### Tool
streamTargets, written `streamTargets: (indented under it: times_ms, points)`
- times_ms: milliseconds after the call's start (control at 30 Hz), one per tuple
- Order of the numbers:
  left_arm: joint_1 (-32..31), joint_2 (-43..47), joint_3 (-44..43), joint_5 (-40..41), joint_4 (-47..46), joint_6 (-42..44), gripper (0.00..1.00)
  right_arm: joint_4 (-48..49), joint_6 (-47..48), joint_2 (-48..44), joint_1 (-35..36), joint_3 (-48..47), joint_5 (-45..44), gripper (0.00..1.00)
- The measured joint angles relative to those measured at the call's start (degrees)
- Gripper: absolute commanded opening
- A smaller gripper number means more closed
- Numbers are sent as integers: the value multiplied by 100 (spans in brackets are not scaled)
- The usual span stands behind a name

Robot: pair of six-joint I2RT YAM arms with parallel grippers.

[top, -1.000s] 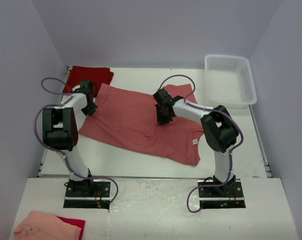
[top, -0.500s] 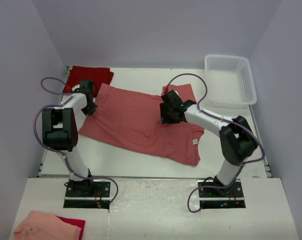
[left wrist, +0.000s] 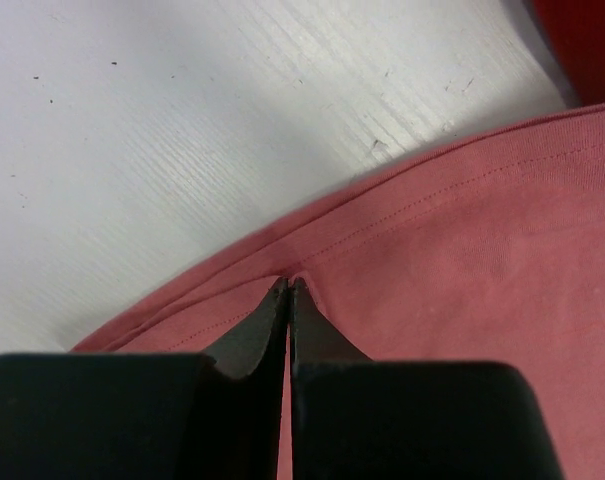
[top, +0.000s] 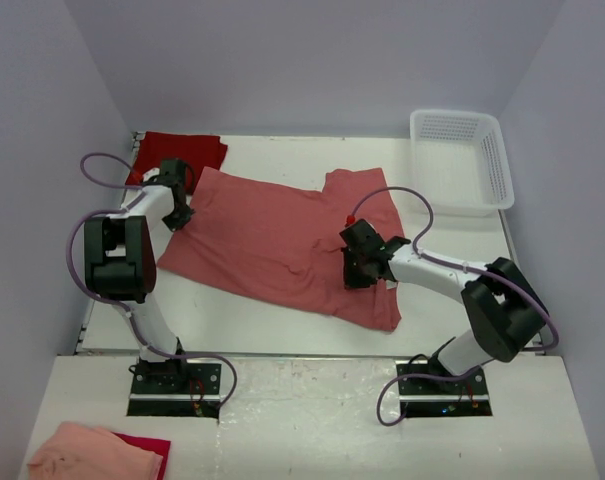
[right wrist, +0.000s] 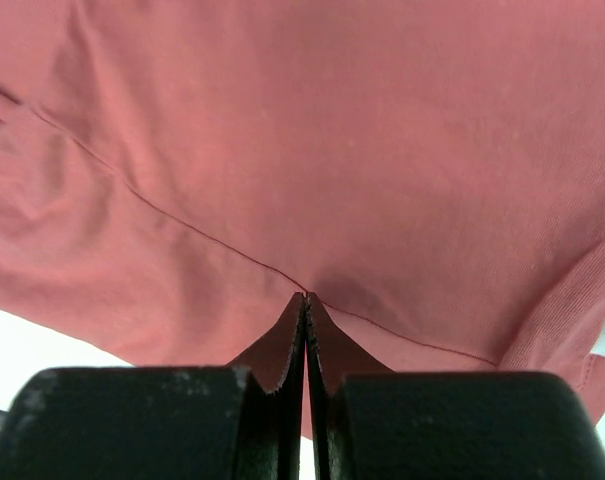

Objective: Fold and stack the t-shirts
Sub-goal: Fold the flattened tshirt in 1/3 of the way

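Here are 1 salmon t-shirt (top: 272, 240), 1 crimson t-shirt (top: 182, 150), 1 basket (top: 502, 165), 1 peach cloth (top: 87, 450).

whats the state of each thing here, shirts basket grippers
salmon t-shirt: spread out, not folded
crimson t-shirt: folded, at the far left corner
left gripper: shut on the salmon t-shirt's edge
right gripper: shut and empty, just over the salmon t-shirt
basket: upright, empty
peach cloth: bunched, near left

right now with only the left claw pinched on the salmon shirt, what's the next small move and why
Probably draw the right claw a little toward the near right edge, away from the left claw, to grip the salmon shirt. Only the left claw is shut on its cloth, and it lies skewed and creased on the table, so flattening likely comes before any fold.
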State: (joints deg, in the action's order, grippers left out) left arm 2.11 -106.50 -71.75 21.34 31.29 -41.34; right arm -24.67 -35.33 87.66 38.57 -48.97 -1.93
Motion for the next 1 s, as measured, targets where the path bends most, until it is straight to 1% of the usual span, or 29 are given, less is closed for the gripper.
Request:
streamTargets:
  times_ms: [367, 633, 1000]
  points:
    - [15, -273, -138, 173, 39, -2, 0, 26, -433, -184, 33, 136, -4, 0]
    - [17, -409, -227, 238, 70, -4, 0, 46, -802, -166, 44, 501, -9, 0]
    - [90, -496, -278, 317, 70, -7, 0, 332, -1528, -214, 42, 730, 2, 0]
